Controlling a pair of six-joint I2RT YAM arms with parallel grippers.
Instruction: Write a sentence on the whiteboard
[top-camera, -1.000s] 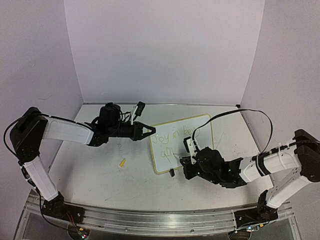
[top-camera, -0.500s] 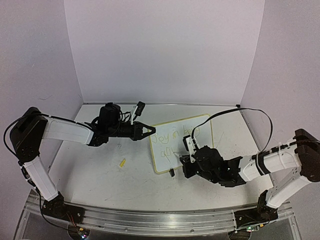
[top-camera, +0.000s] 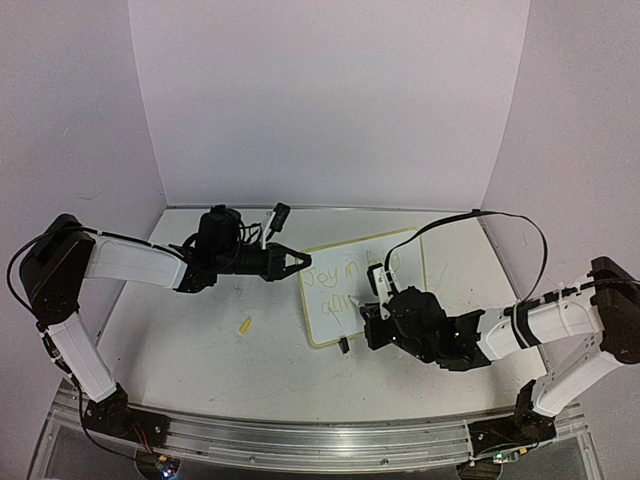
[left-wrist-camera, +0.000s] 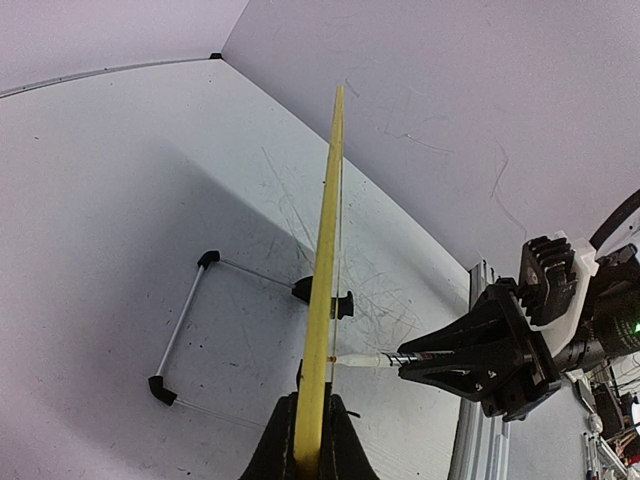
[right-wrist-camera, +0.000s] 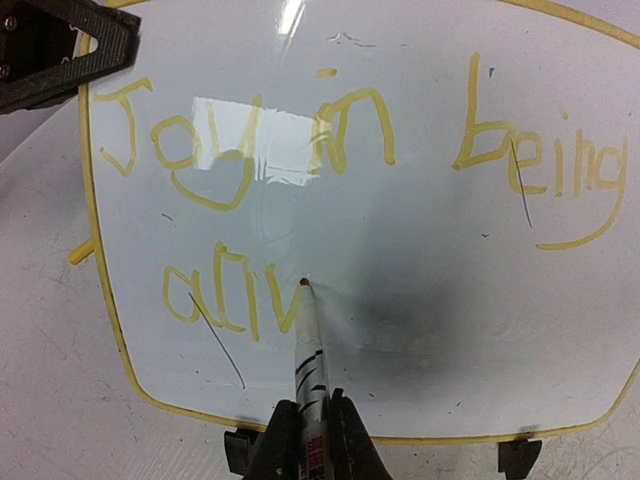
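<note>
Okay, my right gripper (right-wrist-camera: 310, 440) is clamped on the pen (right-wrist-camera: 309, 350), fingers tight on either side of its barrel at the bottom of the right wrist view. The pen points straight ahead, and its tip touches the board (right-wrist-camera: 450, 300) just after the last stroke of the lower line. The sentence (right-wrist-camera: 322, 140) lies directly ahead of that gripper in yellow: "Joy in being" across the top and "aliv" below it at the left, with the tip at the end of that word. Two black feet (right-wrist-camera: 520, 455) sit on the board's near rim, one on either side of the gripper.

From the left wrist I see the board (left-wrist-camera: 325, 280) edge-on. My left gripper (left-wrist-camera: 310, 445) is closed on its yellow rim, and the right gripper (left-wrist-camera: 415, 362) holds the pen (left-wrist-camera: 362, 359) tip to its face from the side. A wire stand (left-wrist-camera: 185, 320) sits on the table behind the board.

From above, the left gripper (top-camera: 298, 262) grips the board's (top-camera: 405, 250) left edge and the right gripper (top-camera: 372, 305) is over its lower half. A yellow cap (top-camera: 245, 326) lies on the table (top-camera: 200, 340) to the left, apart from the board.
</note>
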